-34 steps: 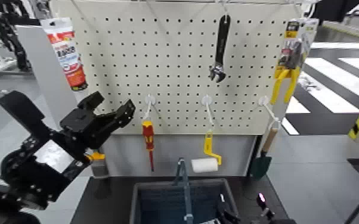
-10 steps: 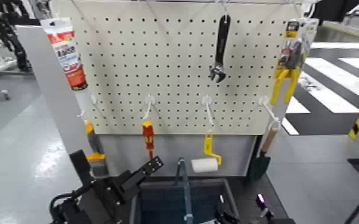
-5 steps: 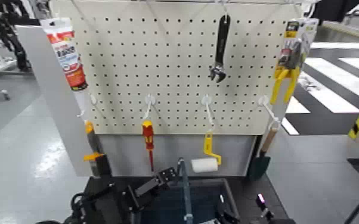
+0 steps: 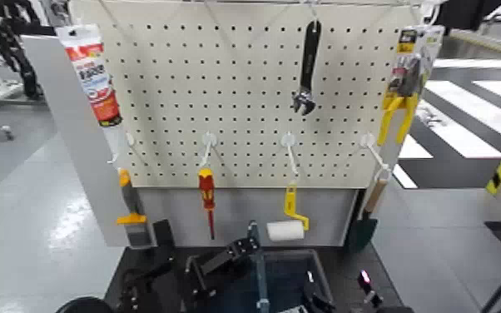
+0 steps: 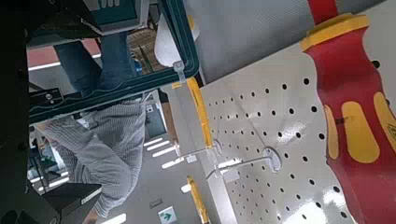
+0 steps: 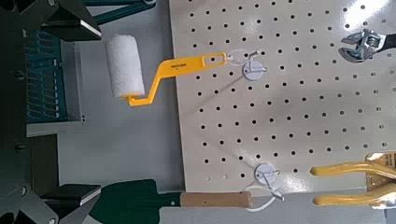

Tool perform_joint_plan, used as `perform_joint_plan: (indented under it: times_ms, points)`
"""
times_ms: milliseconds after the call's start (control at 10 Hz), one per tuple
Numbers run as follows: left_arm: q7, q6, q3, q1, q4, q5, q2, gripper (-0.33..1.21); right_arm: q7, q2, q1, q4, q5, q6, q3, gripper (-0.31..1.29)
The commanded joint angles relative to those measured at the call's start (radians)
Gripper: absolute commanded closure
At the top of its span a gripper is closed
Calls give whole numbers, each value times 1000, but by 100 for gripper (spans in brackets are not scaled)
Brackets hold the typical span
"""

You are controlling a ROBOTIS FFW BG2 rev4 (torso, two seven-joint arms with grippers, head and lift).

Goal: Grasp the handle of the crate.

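The dark blue-grey plastic crate point(image 4: 291, 279) with gridded walls sits at the 6 o'clock edge of the head view, on a dark bench point(image 4: 137, 266). Its thin blue-grey plastic handle point(image 4: 258, 262) stands upright over the crate's middle, seen edge-on as a narrow strip.

The left claw point(image 4: 239, 251) lies just at 9 o'clock of the handle, close beside its upper part, black fingers pointing toward 2 o'clock; it is spread, but whether it touches the handle cannot be told. The left wrist view shows a teal bar point(image 5: 112, 93), and both black fingertips, spread apart.

The right claw point(image 4: 337, 301) shows only as dark parts low at 5 o'clock, beside the crate's right wall; its opening cannot be told either.

Farther back stands a white pegboard point(image 4: 245, 91). From 9 o'clock to 3 o'clock it carries a red-and-white tube point(image 4: 91, 75), a red-and-yellow screwdriver point(image 4: 207, 196), a yellow-handled white paint roller point(image 4: 287, 225) just beyond the crate, a black adjustable wrench point(image 4: 306, 71), and yellow-handled pliers point(image 4: 402, 108). A person in a striped shirt point(image 5: 112, 154) shows in the left wrist view.
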Motion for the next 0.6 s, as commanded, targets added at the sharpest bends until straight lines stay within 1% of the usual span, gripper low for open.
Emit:
perform_joint_plan:
  times_ms: [100, 200, 300, 400, 500, 600]
  points:
    - [-39, 16, -28, -37, 54, 16, -2, 19, 0, -2, -2, 2, -2, -5, 1, 15]
    - [-56, 20, -34, -46, 72, 18, -2, 25, 0, -2, -3, 3, -2, -5, 3, 15]
    - [-68, 28, -38, -52, 86, 27, -2, 55, 0, -2, -3, 3, -3, -6, 3, 15]
    - [-70, 33, -43, -52, 95, 39, -4, 90, 0, -2, -3, 3, -3, -6, 3, 15]
    - [-78, 40, -45, -52, 100, 39, -4, 95, 0, -2, -3, 3, -5, -6, 4, 15]
    - [-79, 39, -43, -52, 106, 39, -4, 119, 0, -2, -3, 3, -6, -6, 4, 15]
